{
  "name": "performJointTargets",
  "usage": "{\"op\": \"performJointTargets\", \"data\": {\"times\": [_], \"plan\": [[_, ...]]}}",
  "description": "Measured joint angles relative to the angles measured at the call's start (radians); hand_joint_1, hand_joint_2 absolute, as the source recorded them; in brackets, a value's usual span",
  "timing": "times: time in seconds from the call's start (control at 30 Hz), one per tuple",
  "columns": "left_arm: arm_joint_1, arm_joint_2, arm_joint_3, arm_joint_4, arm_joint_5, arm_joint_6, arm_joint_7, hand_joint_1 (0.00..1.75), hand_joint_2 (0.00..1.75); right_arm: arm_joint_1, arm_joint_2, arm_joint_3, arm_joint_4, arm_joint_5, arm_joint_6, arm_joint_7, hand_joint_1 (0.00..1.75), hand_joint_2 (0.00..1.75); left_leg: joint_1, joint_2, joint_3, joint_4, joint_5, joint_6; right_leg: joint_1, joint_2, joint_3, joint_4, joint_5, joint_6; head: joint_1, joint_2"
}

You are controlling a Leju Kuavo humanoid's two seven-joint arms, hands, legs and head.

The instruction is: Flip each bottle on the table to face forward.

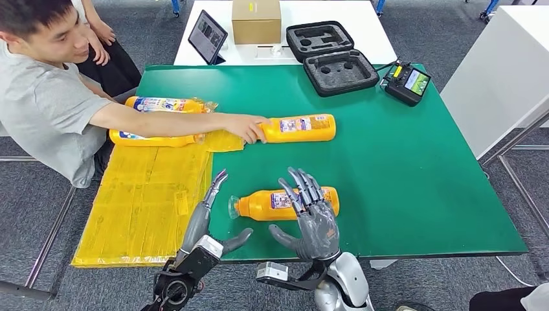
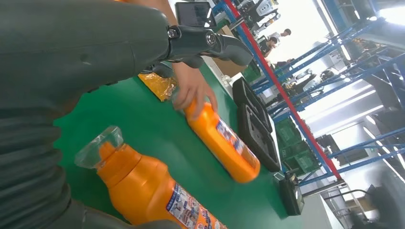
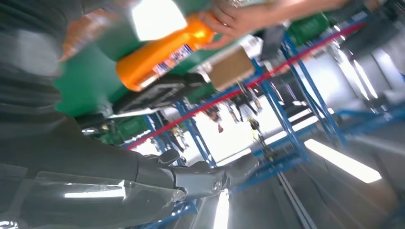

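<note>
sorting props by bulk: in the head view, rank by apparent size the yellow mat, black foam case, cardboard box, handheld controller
1. yellow mat
2. black foam case
3. cardboard box
4. handheld controller
The box sits farther back, so its rank is less sure.

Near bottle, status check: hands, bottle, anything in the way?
Left hand open at the cap end, right hand open over the near bottle. Bottle lying flat, ungripped. Person's hand on the far bottle.

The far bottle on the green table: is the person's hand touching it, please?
Touching. The head view shows the person's hand wrapped over the neck end of the far bottle; the left wrist view confirms it.
</note>
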Motion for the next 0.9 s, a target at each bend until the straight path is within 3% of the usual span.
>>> {"op": "performJointTargets", "data": {"times": [0.33, 0.8, 0.9], "plan": [[0.007, 0.000, 0.000, 0.012, 0.006, 0.017, -0.007, 0.00, 1.75, -0.086, -0.038, 0.033, 0.193, 0.006, 0.000, 0.158, 0.00, 1.75, 0.000, 0.000, 0.000, 0.000, 0.000, 0.000, 0.000, 0.000, 0.000, 0.000, 0.000, 0.000, 0.000, 0.000], [0.007, 0.001, -0.001, 0.015, 0.006, 0.029, -0.009, 0.00, 1.75, -0.153, -0.076, 0.074, 0.327, -0.014, 0.000, 0.194, 0.00, 1.75, 0.000, 0.000, 0.000, 0.000, 0.000, 0.000, 0.000, 0.000, 0.000, 0.000, 0.000, 0.000, 0.000, 0.000], [0.007, 0.001, -0.005, 0.015, -0.009, 0.032, -0.010, 0.00, 1.75, -0.151, -0.078, 0.077, 0.327, -0.050, -0.001, 0.158, 0.00, 1.75, 0.000, 0.000, 0.000, 0.000, 0.000, 0.000, 0.000, 0.000, 0.000, 0.000, 0.000, 0.000, 0.000, 0.000]]}}
